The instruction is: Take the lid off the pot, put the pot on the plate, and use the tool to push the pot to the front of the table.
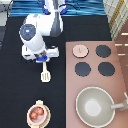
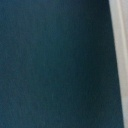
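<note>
Exterior view — one gripper (image 1: 43, 58) above one tool (image 1: 45, 74)

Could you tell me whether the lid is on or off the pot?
Off: the lid lies on the stove, the pot open on the plate; gripper at the tool.

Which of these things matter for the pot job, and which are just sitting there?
Job: lid on the stove; pot on plate; tool under the gripper; table.
Bystanders: stove, burners, big pan.
</note>
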### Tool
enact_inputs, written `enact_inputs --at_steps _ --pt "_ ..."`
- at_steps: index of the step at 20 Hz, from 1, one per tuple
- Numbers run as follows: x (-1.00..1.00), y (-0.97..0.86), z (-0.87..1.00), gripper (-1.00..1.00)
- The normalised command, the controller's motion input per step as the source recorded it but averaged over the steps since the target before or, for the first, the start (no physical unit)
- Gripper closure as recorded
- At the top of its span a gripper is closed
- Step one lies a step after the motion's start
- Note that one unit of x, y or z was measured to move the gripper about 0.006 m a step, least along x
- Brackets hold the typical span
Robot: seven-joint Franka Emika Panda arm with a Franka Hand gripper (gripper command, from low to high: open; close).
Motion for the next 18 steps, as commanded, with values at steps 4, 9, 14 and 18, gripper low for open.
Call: enact_inputs --at_steps 4,9,14,18 --pt "-0.61 0.14 0.02 -1.0" --pt "-0.18 0.23 0.76 -1.0" --pt "-0.23 0.14 0.92 -1.0" --pt "-0.16 -0.02 1.0 -1.0"
